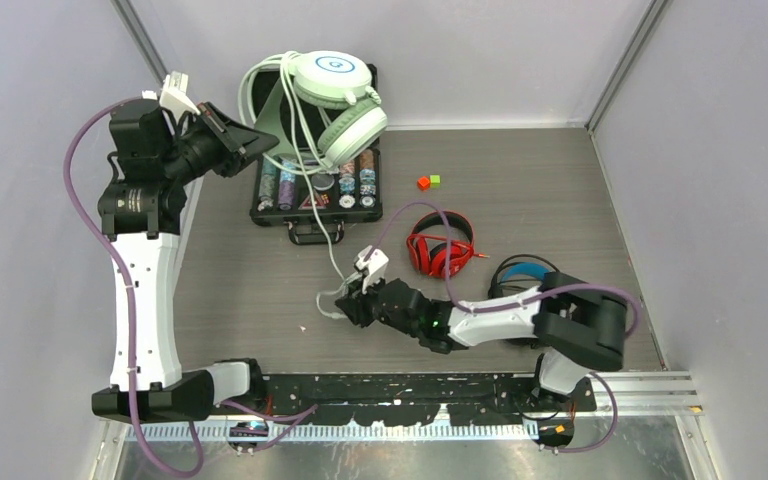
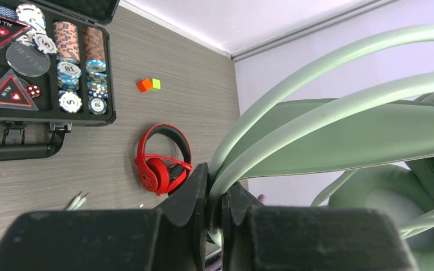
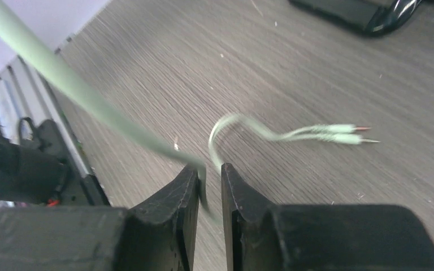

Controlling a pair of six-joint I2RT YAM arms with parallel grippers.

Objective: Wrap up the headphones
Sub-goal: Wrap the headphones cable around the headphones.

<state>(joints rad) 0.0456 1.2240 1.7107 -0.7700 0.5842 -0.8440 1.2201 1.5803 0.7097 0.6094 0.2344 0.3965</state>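
Left gripper clamps the mint headphones, raised at far left; right gripper is part open around their cable near centre. We judge wrapping barely under way; red headphones and black headphones lie on the table, right.

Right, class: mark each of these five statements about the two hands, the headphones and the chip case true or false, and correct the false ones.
1. The right hand is part open around the mint-green cable. True.
2. The left hand holds the red headphones. False: it grips the mint-green headphones, and the red pair lies on the table.
3. The mint-green cable ends in two plugs. True.
4. The chip case is closed. False: it is open, with the chips showing.
5. The black headphones lie on the table beside the right arm. True.
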